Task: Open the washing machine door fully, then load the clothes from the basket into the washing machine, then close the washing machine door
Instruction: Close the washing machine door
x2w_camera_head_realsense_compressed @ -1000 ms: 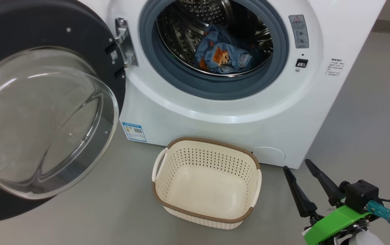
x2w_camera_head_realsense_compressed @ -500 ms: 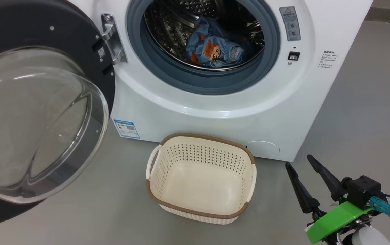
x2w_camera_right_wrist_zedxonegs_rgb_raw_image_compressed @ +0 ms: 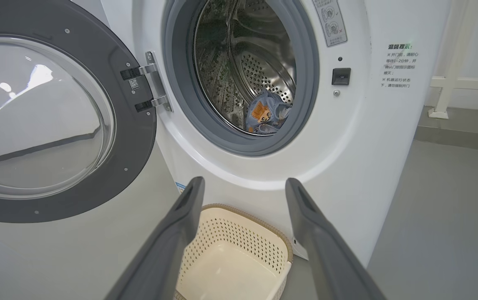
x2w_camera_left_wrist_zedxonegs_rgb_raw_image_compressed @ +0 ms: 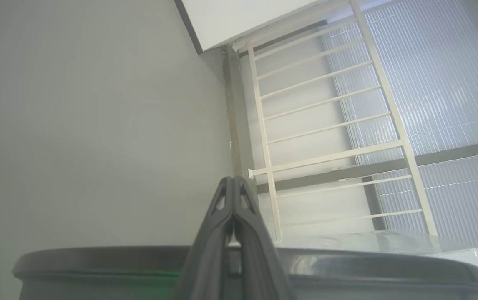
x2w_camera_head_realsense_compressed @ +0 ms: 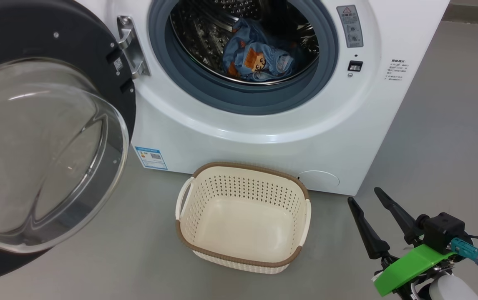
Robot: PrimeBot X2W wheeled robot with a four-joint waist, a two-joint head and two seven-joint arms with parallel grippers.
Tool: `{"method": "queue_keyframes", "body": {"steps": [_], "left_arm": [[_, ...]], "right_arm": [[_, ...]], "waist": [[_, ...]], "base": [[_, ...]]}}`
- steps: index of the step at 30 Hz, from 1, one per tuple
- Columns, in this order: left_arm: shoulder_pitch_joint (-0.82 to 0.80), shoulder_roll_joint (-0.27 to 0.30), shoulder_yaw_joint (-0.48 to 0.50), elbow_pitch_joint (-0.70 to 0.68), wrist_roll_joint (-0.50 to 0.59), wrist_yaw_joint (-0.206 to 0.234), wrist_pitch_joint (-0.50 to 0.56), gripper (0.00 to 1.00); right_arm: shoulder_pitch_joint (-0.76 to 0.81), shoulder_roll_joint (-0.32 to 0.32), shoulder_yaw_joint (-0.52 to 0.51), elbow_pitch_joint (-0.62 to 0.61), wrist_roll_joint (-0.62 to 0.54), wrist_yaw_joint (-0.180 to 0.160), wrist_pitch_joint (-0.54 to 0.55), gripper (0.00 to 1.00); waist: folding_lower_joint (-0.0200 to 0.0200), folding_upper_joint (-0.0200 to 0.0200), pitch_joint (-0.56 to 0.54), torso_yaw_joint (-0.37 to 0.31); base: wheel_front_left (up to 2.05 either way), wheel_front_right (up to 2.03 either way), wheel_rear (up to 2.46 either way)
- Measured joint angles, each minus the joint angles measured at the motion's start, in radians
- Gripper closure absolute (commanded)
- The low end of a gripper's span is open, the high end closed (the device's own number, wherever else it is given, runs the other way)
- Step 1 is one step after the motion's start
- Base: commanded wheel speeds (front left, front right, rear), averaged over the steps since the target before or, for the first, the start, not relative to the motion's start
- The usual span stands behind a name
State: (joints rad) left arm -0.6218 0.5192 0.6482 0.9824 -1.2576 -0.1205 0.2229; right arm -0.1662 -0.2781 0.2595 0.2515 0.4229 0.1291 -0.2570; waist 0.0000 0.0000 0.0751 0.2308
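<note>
Laundry loaded: the washer (x2w_camera_head_realsense_compressed: 264, 137) stands with its door (x2w_camera_head_realsense_compressed: 13, 37) swung wide at 9 o'clock of the head view. The door's glass bowl (x2w_camera_head_realsense_compressed: 43, 154) bulges toward the camera, and the hinge (x2w_camera_head_realsense_compressed: 128, 50) sits at the mouth's 9 o'clock edge. The clothes (x2w_camera_head_realsense_compressed: 257, 60), a blue bundle with an orange patch, lie low in the steel drum (x2w_camera_head_realsense_compressed: 205, 37) at 12 o'clock, inside the grey gasket (x2w_camera_head_realsense_compressed: 239, 100) and clear of its lip. The basket (x2w_camera_head_realsense_compressed: 243, 187) sits on the grey floor (x2w_camera_head_realsense_compressed: 443, 125) at 6 o'clock, just before the washer's foot, its cream bottom bare. A strip of open floor separates its left handle from the door's lower rim. A blue label (x2w_camera_head_realsense_compressed: 150, 157) marks the washer's lower left corner. At 4 o'clock the right gripper (x2w_camera_head_realsense_compressed: 363, 195) hangs over bare floor, apart from the basket's right rim, its two fingers spread wide with nothing between them. More open floor runs at 3 o'clock beside the washer. The left gripper (x2w_camera_left_wrist_zedxonegs_rgb_raw_image_compressed: 232, 180), in its wrist view, is pressed shut on nothing, pointing past a dark curved edge (x2w_camera_left_wrist_zedxonegs_rgb_raw_image_compressed: 97, 254) toward a pale wall (x2w_camera_left_wrist_zedxonegs_rgb_raw_image_compressed: 76, 104) and a white railing (x2w_camera_left_wrist_zedxonegs_rgb_raw_image_compressed: 330, 156).
</note>
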Motion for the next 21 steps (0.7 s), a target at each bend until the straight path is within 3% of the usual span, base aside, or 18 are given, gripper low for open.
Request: {"method": "queue_keyframes", "body": {"steps": [9, 21], "left_arm": [[0.041, 0.014, -0.054, -0.015, -0.023, -0.007, 0.145, 1.00], [0.135, 0.001, -0.144, -0.129, -0.081, -0.007, 0.466, 1.00]], "right_arm": [[0.002, 0.024, -0.013, 0.008, 0.000, 0.000, 0.000, 0.00], [0.028, 0.059, -0.018, 0.017, 0.005, 0.000, 0.000, 0.00]], "waist": [[0.0000, 0.0000, -0.042, 0.012], [0.0000, 0.0000, -0.109, 0.059]], "base": [[0.00, 0.00, 0.00], [0.00, 0.00, 0.00]]}}
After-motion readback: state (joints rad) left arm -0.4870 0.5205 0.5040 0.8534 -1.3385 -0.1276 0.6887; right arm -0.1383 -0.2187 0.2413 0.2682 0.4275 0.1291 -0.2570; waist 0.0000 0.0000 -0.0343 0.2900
